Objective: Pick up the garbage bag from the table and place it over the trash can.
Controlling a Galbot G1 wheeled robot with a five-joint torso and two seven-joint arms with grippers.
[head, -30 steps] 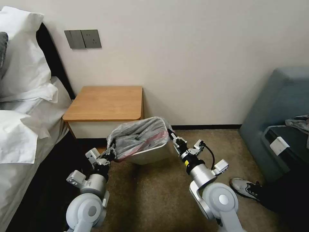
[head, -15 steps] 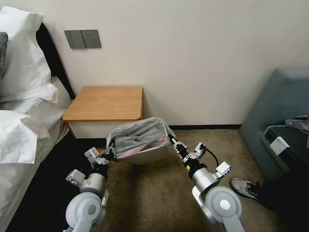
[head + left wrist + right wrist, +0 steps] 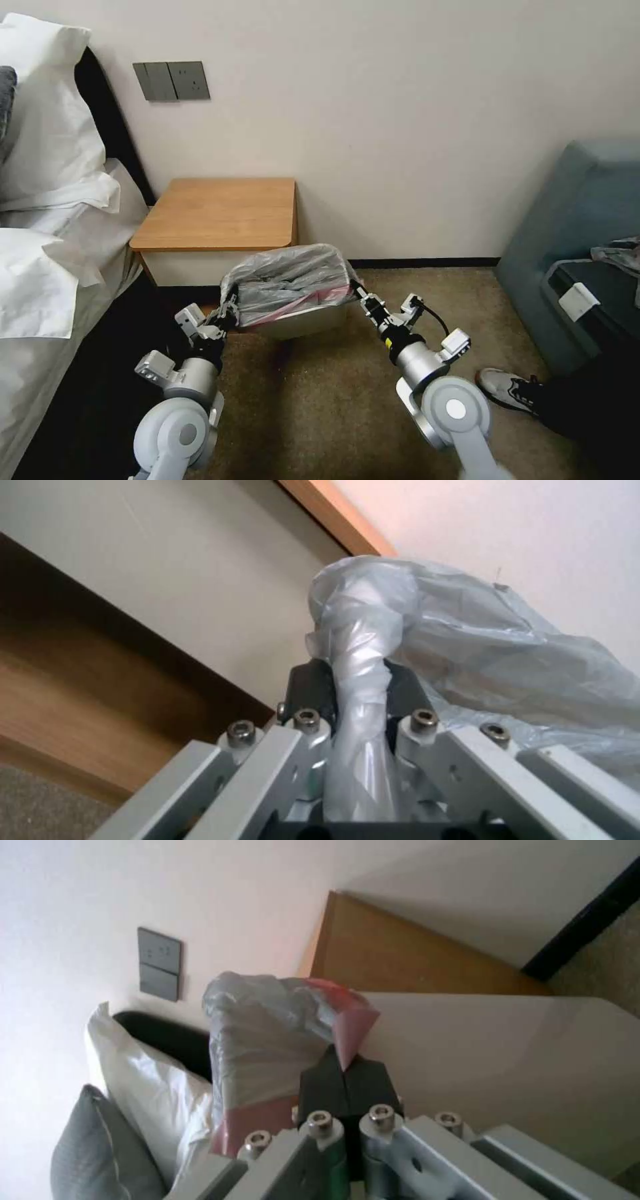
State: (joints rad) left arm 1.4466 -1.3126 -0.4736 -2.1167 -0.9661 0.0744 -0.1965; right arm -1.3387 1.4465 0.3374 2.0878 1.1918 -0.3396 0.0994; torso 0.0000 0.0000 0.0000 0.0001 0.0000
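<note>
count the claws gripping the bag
2: left claw pinches the bag at its left edge, right claw at its right, over the bin.

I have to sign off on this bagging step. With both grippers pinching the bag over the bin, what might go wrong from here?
1. The left gripper and right gripper each clamp only a thin bunch of the garbage bag; stretched film may tear or slip free.
2. The trash can looks tilted, so pulling might tip it.
3. The pink-red rim lies unevenly across the opening and may not seat around it.
</note>
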